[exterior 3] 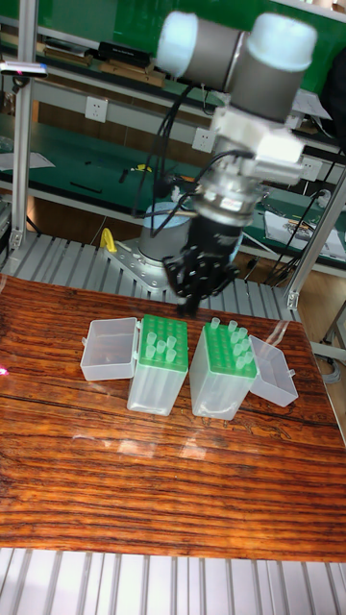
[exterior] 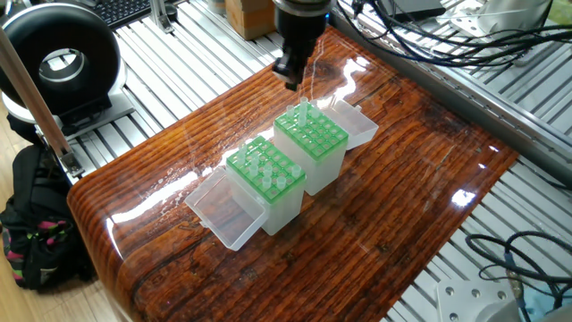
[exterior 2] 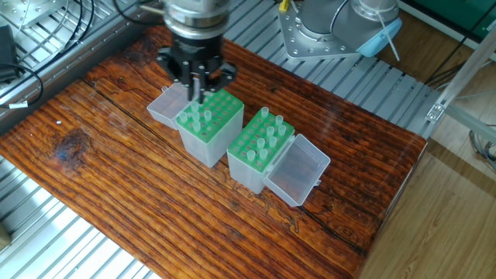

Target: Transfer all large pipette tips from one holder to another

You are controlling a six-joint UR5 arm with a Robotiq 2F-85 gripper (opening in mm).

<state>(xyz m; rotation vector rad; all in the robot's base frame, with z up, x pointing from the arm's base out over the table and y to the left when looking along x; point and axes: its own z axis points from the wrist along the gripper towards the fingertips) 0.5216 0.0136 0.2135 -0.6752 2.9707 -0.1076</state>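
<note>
You have no legible brand, label or writing on any item. 2 green-topped racks stand side by side on the wooden table [exterior 2: 116, 178], each with 1 clear hinged lid open. Rack with 4 large pipette tips [exterior 2: 199, 121]; second rack with about 7 tips [exterior 2: 266, 137]. Your gripper [exterior 2: 196, 87] hovers above the first rack's far edge, fingers narrow; I cannot tell if it holds anything.

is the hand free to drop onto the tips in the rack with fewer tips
Probably yes. The hand hovers above that rack, its lid hangs open to the side, and nothing covers the tips.
</note>
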